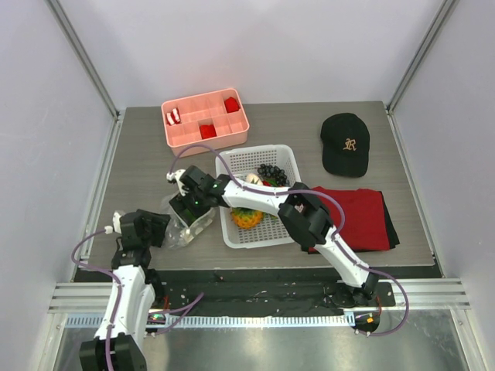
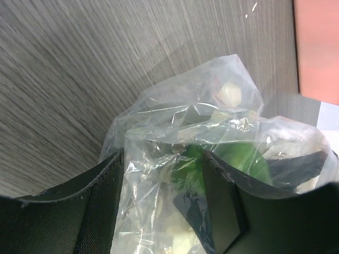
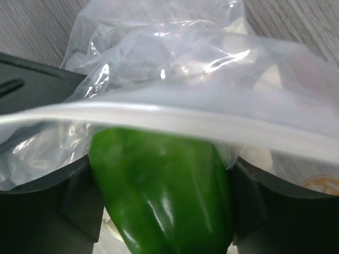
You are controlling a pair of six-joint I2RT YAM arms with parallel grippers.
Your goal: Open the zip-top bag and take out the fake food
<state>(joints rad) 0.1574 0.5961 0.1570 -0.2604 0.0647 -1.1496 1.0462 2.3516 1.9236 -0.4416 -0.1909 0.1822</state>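
Clear crinkled film: one zip-top bag (image 2: 212, 100), at the open left gripper (image 2: 164, 164). One glossy green pepper (image 3: 164, 201) sits between the jaws of the right gripper (image 3: 159, 164); contact cannot be told.

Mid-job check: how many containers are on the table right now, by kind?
Zip-top bag: 1
White perforated basket: 1
Pink compartment tray: 1
Total: 3

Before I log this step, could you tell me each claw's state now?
Left claw: open at the zip-top bag.
Right claw: around the green pepper; grip cannot be told.
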